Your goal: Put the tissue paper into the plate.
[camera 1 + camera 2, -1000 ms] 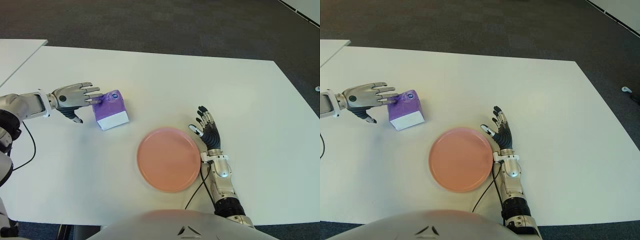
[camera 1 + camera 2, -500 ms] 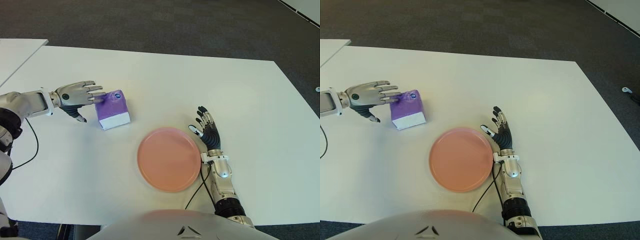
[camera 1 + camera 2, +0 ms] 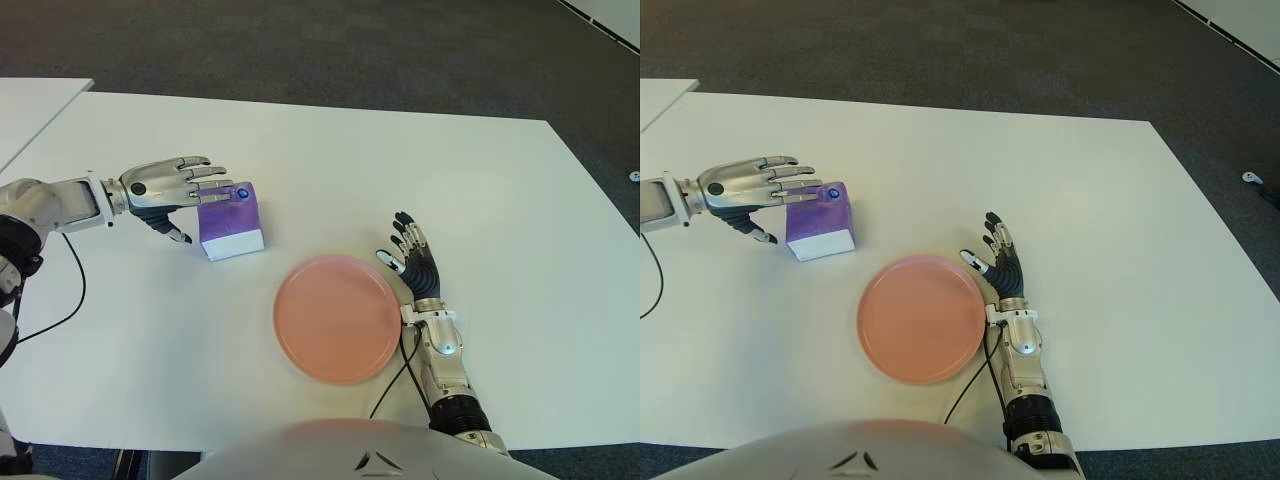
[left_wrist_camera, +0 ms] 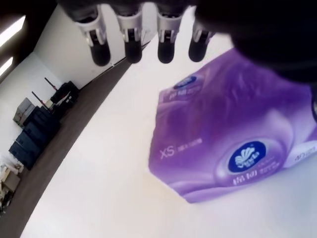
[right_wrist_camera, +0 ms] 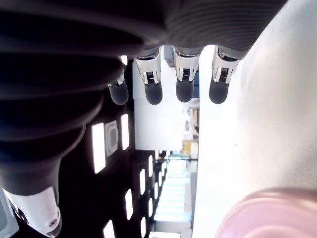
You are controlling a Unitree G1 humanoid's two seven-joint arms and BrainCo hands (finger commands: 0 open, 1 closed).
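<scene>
Item: purple-and-white tissue pack (image 3: 231, 220), on white table (image 3: 480, 190), left of round pink plate (image 3: 338, 317). Our left hand (image 3: 175, 183), fingers spread, has advanced over it; grasp pending. Right hand (image 3: 415, 265) relaxed beside plate

Left hand (image 3: 168, 187) reaching out flat, fingers (image 4: 130, 33) spread; right hand (image 3: 417, 265) palm facing left, fingers extended, forearm straight

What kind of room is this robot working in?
Probably an office or lab space: a plain white table stands on dark grey carpet, and a second white table stands beside it. The left wrist view shows dark chairs or equipment along a wall.
</scene>
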